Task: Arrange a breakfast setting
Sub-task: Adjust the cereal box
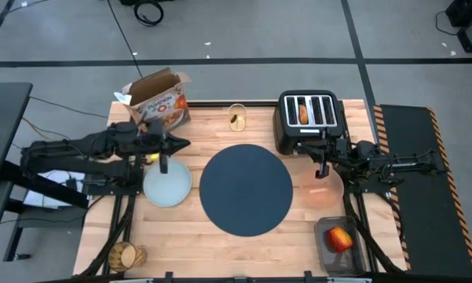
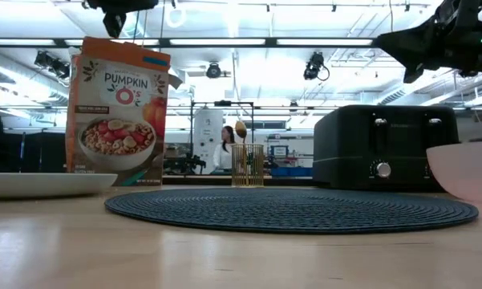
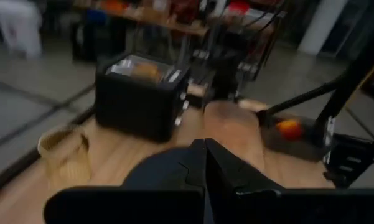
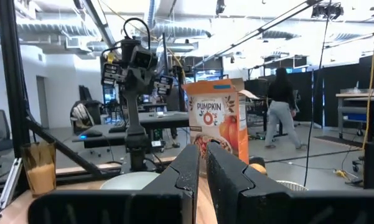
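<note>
The navy placemat (image 1: pixel 246 189) lies at the table's middle. The pale plate (image 1: pixel 167 187) lies flat to its left, the pinkish bowl (image 1: pixel 318 194) to its right. The gold spoon (image 1: pixel 237 118) stands in a ribbed glass (image 2: pixel 246 165) at the far edge. The bagel (image 1: pixel 304 112) sticks out of a slot of the black toaster (image 1: pixel 308 119). The red apple (image 1: pixel 339 238) lies in a dark tray at the near right. The amber tumbler (image 1: pixel 126 255) stands at the near left. My left gripper (image 1: pixel 163 163) is shut and empty, high above the plate's far rim. My right gripper (image 1: pixel 322 170) is shut and empty, above the table between toaster and bowl.
The open orange cereal box (image 1: pixel 161 100) stands at the far left, behind my left arm. The toaster fills the far right. People stand in the room beyond the table's far edge (image 2: pixel 226 148). Bare wood shows along the near edge (image 1: pixel 220 255).
</note>
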You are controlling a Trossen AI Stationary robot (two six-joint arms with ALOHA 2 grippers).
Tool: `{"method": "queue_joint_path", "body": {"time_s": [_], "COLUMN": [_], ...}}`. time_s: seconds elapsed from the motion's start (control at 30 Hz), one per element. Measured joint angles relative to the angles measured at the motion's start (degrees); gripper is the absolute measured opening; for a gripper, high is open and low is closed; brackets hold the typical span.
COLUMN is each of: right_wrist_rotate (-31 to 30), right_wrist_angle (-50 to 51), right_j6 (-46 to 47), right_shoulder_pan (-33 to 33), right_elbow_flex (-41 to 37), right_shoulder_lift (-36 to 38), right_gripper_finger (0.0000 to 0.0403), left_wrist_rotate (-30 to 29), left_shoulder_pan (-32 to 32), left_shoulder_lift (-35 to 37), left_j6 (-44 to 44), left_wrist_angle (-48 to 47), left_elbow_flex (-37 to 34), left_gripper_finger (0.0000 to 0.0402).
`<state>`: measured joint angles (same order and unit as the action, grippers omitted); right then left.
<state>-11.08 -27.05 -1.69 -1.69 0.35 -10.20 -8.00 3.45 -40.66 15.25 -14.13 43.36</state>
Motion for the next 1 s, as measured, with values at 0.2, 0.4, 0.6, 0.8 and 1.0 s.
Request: {"method": "queue_joint_path", "body": {"time_s": [0.2,0.4,0.6,0.8,1.0], "right_wrist_rotate": [-2.59,-4.54,-5.92,-5.87,-5.75], "right_wrist_angle": [-0.34,-0.53,-1.28,-1.23,-1.24], "right_j6": [-2.24,-5.44,-5.6,-4.63,-2.32], "right_shoulder_pan": [0.0,0.0,0.0,0.0,0.0], "right_elbow_flex": [-0.01,0.01,0.0,-0.01,0.01], "right_shoulder_lift": [-0.02,-0.01,-0.02,-0.02,-0.02], "right_gripper_finger": [0.0039,0.0039,0.0064,0.0111,0.0152], "left_wrist_rotate": [-0.91,-11.49,-31.51,-32.35,-27.42], "left_shoulder_pan": [-4.45,-12.33,-11.74,-2.96,8.03], "left_shoulder_lift": [-6.93,-14.17,-16.07,-15.31,-15.21], "left_j6": [3.9,-2.27,-12.45,-15.66,-16.52], "left_wrist_angle": [-6.22,-11.66,-14.45,-15.99,-21.2], "left_elbow_flex": [8.11,16.58,24.65,30.0,34.88], "left_gripper_finger": [0.0003,0.0002,0.0012,0.0059,0.0142]}}
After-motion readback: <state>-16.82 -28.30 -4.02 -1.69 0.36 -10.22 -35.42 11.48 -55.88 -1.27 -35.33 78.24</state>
